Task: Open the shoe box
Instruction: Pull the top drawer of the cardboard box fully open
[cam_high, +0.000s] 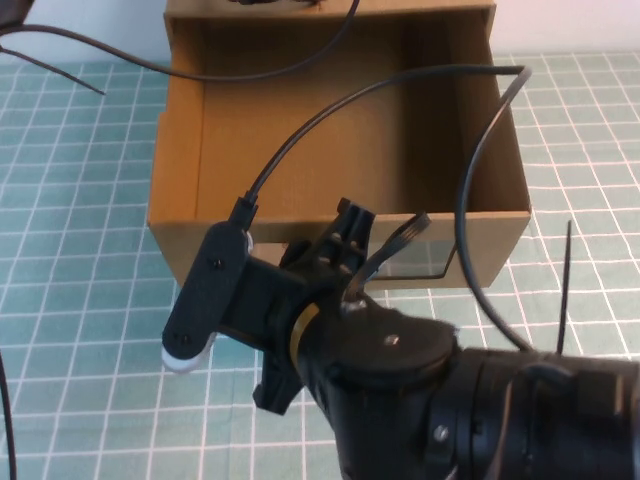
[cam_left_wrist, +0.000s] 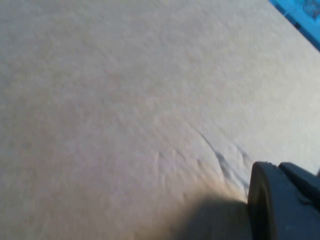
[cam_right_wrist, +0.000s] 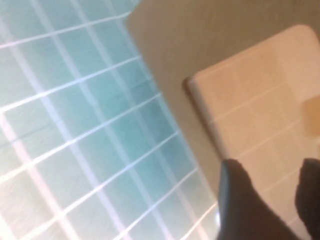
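The brown cardboard shoe box (cam_high: 180, 170) stands open on the mat, its inside bare and its lid (cam_high: 330, 12) raised at the far side. My right gripper (cam_high: 350, 222) is at the box's near wall, just outside it, beside a clear window (cam_high: 420, 262). In the right wrist view the right gripper (cam_right_wrist: 280, 200) is open, with a gap between its dark fingers (cam_right_wrist: 240, 205) and the clear window showing behind them. The left wrist view is filled with plain cardboard (cam_left_wrist: 125, 100) very close up. Only part of my left gripper (cam_left_wrist: 285, 205) shows there, and the left arm is mostly hidden in the high view.
A green grid mat (cam_high: 70, 300) covers the table around the box. Black cables (cam_high: 300, 140) loop over the box's opening and along its right wall. The right arm's dark body (cam_high: 420, 390) fills the near middle and right.
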